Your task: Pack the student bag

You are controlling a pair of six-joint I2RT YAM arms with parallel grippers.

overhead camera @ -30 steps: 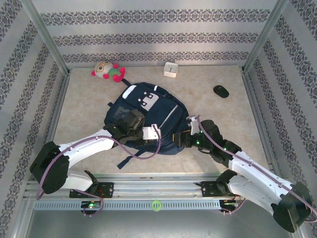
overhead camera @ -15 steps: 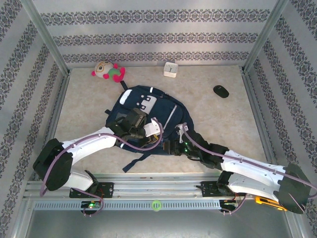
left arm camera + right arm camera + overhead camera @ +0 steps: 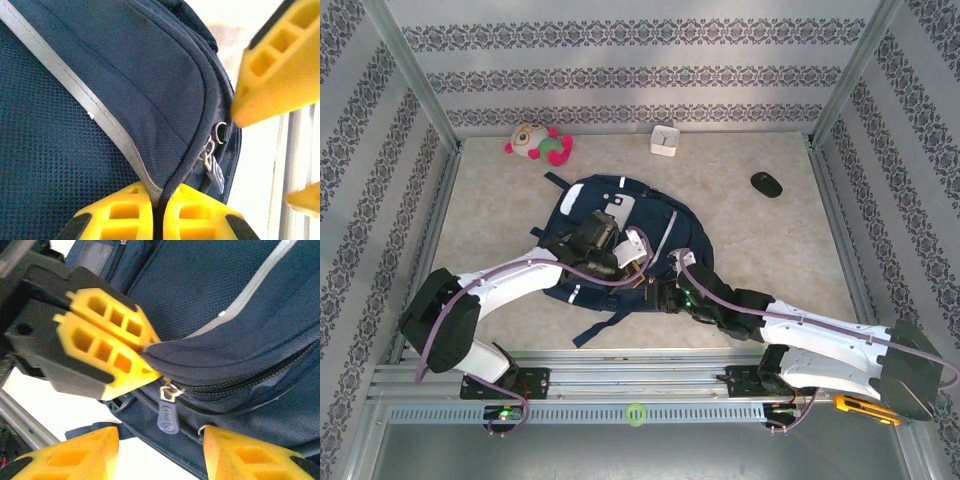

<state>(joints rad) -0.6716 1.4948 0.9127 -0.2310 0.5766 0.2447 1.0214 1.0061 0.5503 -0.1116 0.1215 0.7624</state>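
Mid-counter, just ahead of both arm bases, the student bag lies flat with its straps trailing toward the near edge. We see both arms bent in over its lower right corner.

The left fingers are pressed fully together on a thin fold of the bag's navy fabric, right where the grey trim stripe meets the seam. The right fingers stand about half open and hold nothing. They straddle the zipper pull, which hangs between them just beside the left arm's tips.

We judge the step in hand to be opening the zip, with one arm bracing the cloth and the other about to take the pull.

The risks lie in the crowding. The two sets of fingers are nearly touching, so a small sideways drift on closing could knock them together. The pull is small and dangles loose, and the right fingers may shut on fabric or on the zipper track instead. The left pinch holds only a narrow ridge of cloth, which a firm tug could pull free. The soft bag would then slide across the counter rather than open.

A plush toy, a white box and a small dark object lie well apart from the bag, near the back wall.
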